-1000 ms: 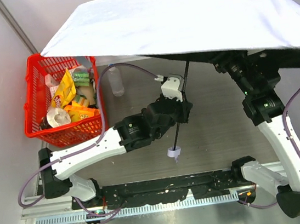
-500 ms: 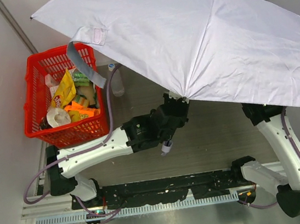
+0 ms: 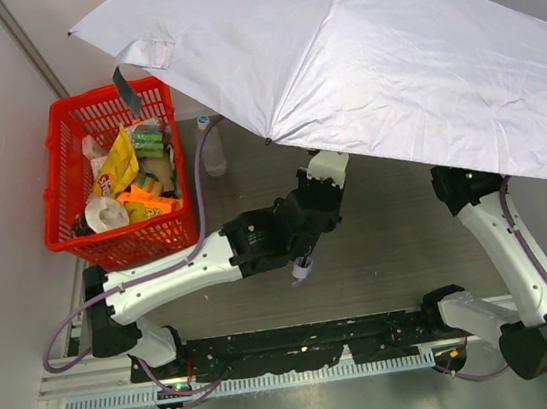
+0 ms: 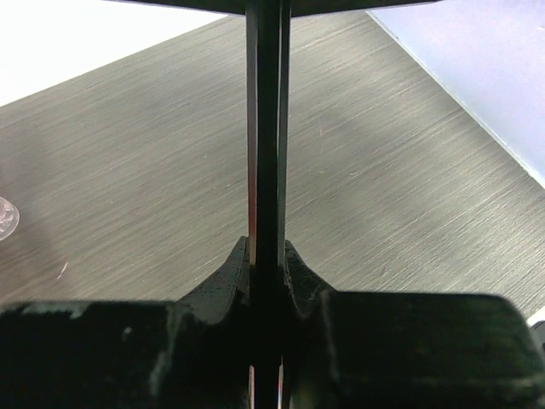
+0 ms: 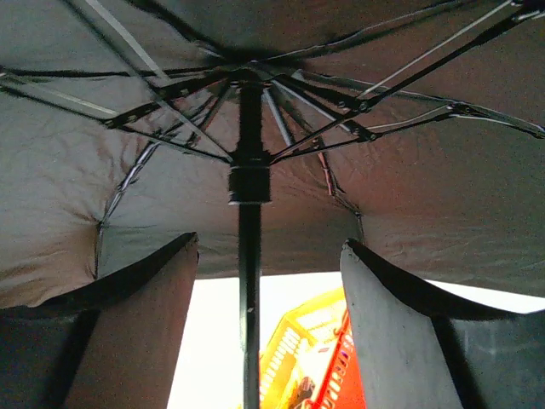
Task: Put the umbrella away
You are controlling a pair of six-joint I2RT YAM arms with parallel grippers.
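Zero collapse yet | my left jaws clenched on thin black shaft [image 4: 266, 128] of open pale-lavender fabric umbrella [image 3: 356, 62] | right jaws released | next: clamp runner [image 5: 249, 184], pull

Left gripper [image 4: 266, 253] tight around umbrella shaft [image 4: 266, 128]

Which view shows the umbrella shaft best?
Right wrist: the shaft runs up to the ribs, unobstructed. Left wrist shows the stretch clamped in the left gripper and some beyond it. Top view: the canopy hides most of it.

Pale lavender-white umbrella [image 3: 366, 61] with black shaft [image 5: 249, 324], red basket [image 3: 128, 246], grey table [image 3: 390, 250].
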